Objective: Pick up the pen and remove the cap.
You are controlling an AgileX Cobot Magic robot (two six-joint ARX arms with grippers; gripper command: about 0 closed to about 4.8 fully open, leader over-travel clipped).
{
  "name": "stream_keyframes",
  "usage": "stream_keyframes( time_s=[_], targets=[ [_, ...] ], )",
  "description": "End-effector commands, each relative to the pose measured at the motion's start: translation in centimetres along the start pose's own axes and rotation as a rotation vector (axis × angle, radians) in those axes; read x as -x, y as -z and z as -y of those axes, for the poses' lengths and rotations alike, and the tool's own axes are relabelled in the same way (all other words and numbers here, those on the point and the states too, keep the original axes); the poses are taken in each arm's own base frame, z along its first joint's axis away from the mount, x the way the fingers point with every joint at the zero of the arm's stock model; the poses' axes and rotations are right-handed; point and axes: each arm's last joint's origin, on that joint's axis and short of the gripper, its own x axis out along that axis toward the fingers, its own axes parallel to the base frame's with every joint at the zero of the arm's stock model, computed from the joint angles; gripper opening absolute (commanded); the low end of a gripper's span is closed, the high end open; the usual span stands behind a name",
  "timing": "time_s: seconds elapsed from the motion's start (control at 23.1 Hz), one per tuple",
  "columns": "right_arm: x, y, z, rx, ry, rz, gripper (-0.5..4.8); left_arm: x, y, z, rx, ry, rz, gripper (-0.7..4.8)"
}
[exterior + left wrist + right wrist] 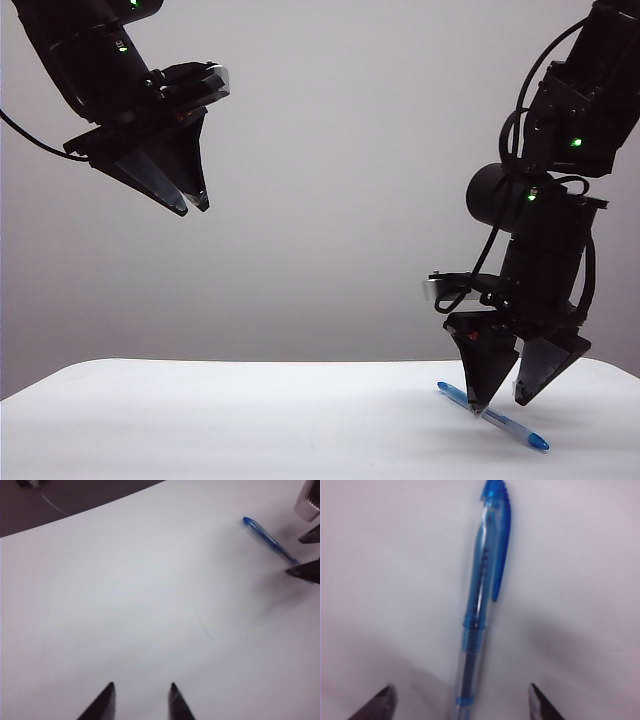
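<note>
White table (200, 420), pale wall behind. Pen (492, 418) lies flat on the table's right side, slanted, cap (487, 560) still on its far end with the blue clip showing.

Right gripper (497, 408) low over the pen, pointing down, jaws spread wide, one fingertip either side of the barrel; tips at or just above the tabletop, contact with the pen cannot be told. Nothing pinched.

Left gripper (192, 205) high above the table's left side, well apart from the pen, angled down; jaws parted a little, empty. Its wrist view shows both fingertips (107, 700) over bare table, pen far off.
</note>
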Motion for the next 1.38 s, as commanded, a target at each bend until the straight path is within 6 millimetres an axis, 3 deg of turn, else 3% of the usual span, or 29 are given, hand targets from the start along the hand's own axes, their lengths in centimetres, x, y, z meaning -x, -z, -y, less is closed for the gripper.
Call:
stream_keyframes(
  time_s=[0.04, 0.26, 0.3, 0.35, 0.56, 0.65, 0.78, 1.04, 1.21, 1.3, 1.38],
  targets=[
    [-0.3, -0.2, -0.2, 0.032, 0.06, 0.001, 3.1, 0.2, -0.3, 0.0, -0.006, 0.003, 0.026, 1.34],
    [-0.8, -0.1, -0.2, 0.03, 0.057, -0.014, 2.92, 0.2, -0.3, 0.0, -0.006, 0.003, 0.026, 1.34],
    [-1.0, 0.0, -0.1, 0.03, 0.066, -0.024, 2.48, 0.2, -0.3, 0.0, -0.006, 0.003, 0.026, 1.34],
    [-1.2, 0.1, -0.1, 0.029, 0.069, -0.031, 2.41, 0.2, -0.3, 0.0, -0.006, 0.003, 0.026, 1.34],
    [-2.1, 0.5, -0.1, 0.026, 0.063, -0.061, 2.37, 0.2, -0.4, 0.0, -0.007, 0.002, 0.033, 1.34],
    [-2.5, 0.6, -0.1, 0.026, 0.06, -0.074, 1.77, 0.2, -0.4, 0.0, -0.008, 0.003, 0.036, 1.34],
    [-2.7, 0.7, -0.1, 0.025, 0.058, -0.081, 0.42, 0.2, -0.5, 0.0, -0.008, 0.002, 0.038, 1.34],
    [-2.6, 0.6, 0.0, 0.024, 0.058, -0.083, 0.05, 0.1, -0.7, 0.0, -0.012, -0.006, 0.059, 1.35],
    [-1.0, -0.7, 0.0, 0.02, 0.056, -0.066, -0.01, 0.2, -0.9, 0.0, -0.016, 0.001, 0.083, 2.44],
    [1.3, -2.1, -0.1, 0.024, 0.043, -0.012, -0.01, 0.2, -0.9, 0.0, -0.016, 0.002, 0.085, 3.48],
    [3.0, -3.1, -0.1, 0.026, 0.023, 0.032, -0.01, 0.2, -1.0, 0.0, -0.014, 0.006, 0.091, 3.77]
  ],
)
